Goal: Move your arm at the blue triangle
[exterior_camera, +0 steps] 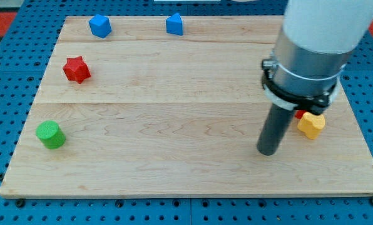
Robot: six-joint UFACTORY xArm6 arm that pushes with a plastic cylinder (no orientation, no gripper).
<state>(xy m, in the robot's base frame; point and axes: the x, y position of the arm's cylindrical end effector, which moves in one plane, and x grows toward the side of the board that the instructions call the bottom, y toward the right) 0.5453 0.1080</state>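
Lowest in the camera view: wooden board [174, 169], pale planks, lying on a blue pegboard table [11, 25]. Green cylinder [51, 135] near the board's lower left edge, standing alone. Above it, well apart, a red star-shaped block [77, 69].

Along the view's top edge, two blue blocks: a blue cube-like block [100, 26] at upper left, and the blue triangle [174, 24] to its right, near the top middle, apart from everything else.

At the view's right, the arm's white and grey body [311, 44], ending in the dark rod, my tip [267, 152] resting on the board at lower right. No fingers on this rod, nothing gripped. Just right of the rod, a yellow block [311, 124], close beside but apparently not touching the tip. Behind it, a sliver of red, possibly another block [299, 114], mostly hidden by the arm. Tip well apart from the blue triangle, far down and to the right of it.
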